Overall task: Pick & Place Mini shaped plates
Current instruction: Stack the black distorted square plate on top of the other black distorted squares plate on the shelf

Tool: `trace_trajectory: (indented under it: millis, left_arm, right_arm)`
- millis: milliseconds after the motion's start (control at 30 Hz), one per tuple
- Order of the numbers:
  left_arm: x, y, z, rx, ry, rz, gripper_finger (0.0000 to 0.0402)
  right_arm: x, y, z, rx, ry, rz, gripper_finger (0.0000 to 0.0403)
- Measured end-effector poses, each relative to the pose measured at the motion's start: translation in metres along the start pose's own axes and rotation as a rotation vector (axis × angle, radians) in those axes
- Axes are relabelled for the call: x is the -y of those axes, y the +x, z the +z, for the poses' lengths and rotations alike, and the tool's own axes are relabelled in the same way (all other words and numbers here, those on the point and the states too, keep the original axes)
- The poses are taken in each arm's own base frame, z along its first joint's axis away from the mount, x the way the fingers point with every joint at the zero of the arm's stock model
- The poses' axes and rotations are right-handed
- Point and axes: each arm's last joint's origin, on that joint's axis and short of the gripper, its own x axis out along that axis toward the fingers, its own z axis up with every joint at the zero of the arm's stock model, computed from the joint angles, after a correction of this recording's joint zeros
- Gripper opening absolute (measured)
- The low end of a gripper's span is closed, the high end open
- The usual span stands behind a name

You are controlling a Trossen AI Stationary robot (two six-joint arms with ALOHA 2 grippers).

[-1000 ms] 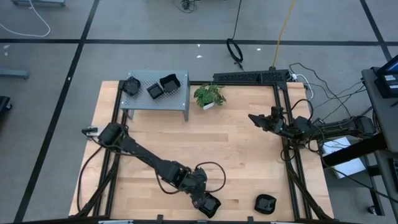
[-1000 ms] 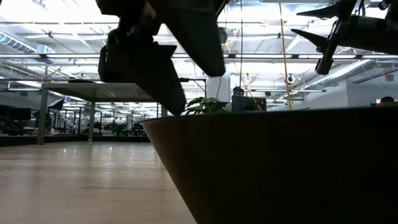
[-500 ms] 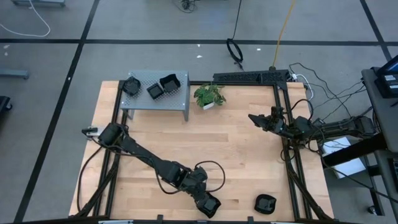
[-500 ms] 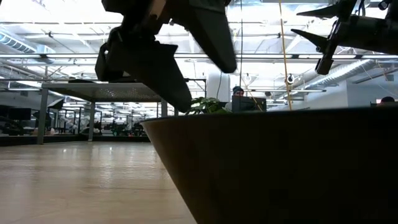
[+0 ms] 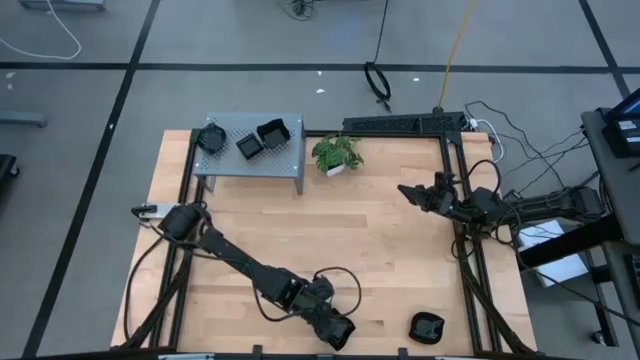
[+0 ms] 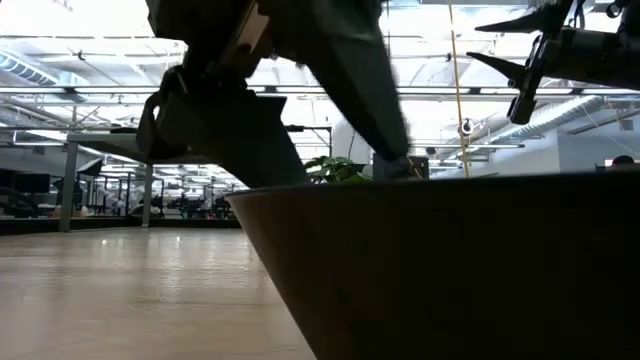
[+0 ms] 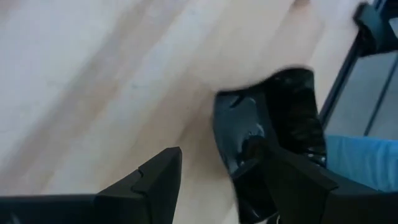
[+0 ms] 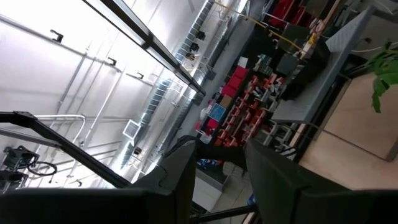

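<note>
Worktop [image 5: 380, 240]: pale wood, framed by dark rails, both arms reaching over it. Grey perforated stand [image 5: 250, 155], far-left corner: carries three mini shaped plates [image 5: 243, 139], one wavy-edged, two squarish, sitting close together on its top. Small green potted plant [image 5: 337, 154], far edge just beside the stand: no part of the task. Left arm: stretched diagonally from the left edge toward the near edge; the left gripper [image 5: 337, 329] hangs low near the middle of the near edge, fingers spread apart, nothing between them. Loose plate [image 5: 426, 326], near edge toward the near-right corner: glossy black, rounded outline, lying flat on the wood, apart from the left gripper and to its right. In the left wrist view another, wavy-edged plate [image 7: 273, 137] lies right at the open fingers and offset toward one of them, not centred in the gap; its long axis cannot be told from the blurred outline. In the low view this plate at the left gripper fills the foreground as a dark wall [image 6: 450, 270]. Judgement: the coming move turns on this offset; the jaws likely need to shift sideways before closing over the rim. Right gripper [image 5: 410, 191]: raised over the right-hand side of the worktop, fingers parted, empty, well apart from the loose plate; the left arm is plainly the nearer.
</note>
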Motion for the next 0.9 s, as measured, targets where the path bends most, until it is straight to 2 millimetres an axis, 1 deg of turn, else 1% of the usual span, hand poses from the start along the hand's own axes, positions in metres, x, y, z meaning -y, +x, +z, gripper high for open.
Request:
trace_trajectory:
  millis: [267, 367, 467, 600, 900]
  left_arm:
    - [-0.005, 0.026, -0.008, -0.095, 0.008, -0.035, 0.0223]
    - [-0.005, 0.027, -0.008, -0.101, 0.004, -0.036, 0.0222]
    - [-0.007, 0.028, -0.006, -0.097, -0.001, -0.030, 0.0206]
    - [-0.009, 0.027, 0.000, -0.111, 0.008, -0.036, 0.0160]
    - [-0.013, 0.027, 0.014, -0.206, -0.008, -0.106, 0.0013]
  right_arm:
    - [0.002, 0.000, -0.001, -0.012, -0.007, -0.021, 0.0130]
    - [0.003, 0.000, -0.002, -0.018, -0.010, -0.032, 0.0130]
    - [0.004, 0.000, -0.002, -0.019, -0.010, -0.034, 0.0130]
    - [0.005, 0.000, -0.003, -0.025, -0.014, -0.044, 0.0130]
    - [0.007, 0.000, -0.004, -0.036, -0.020, -0.064, 0.0130]
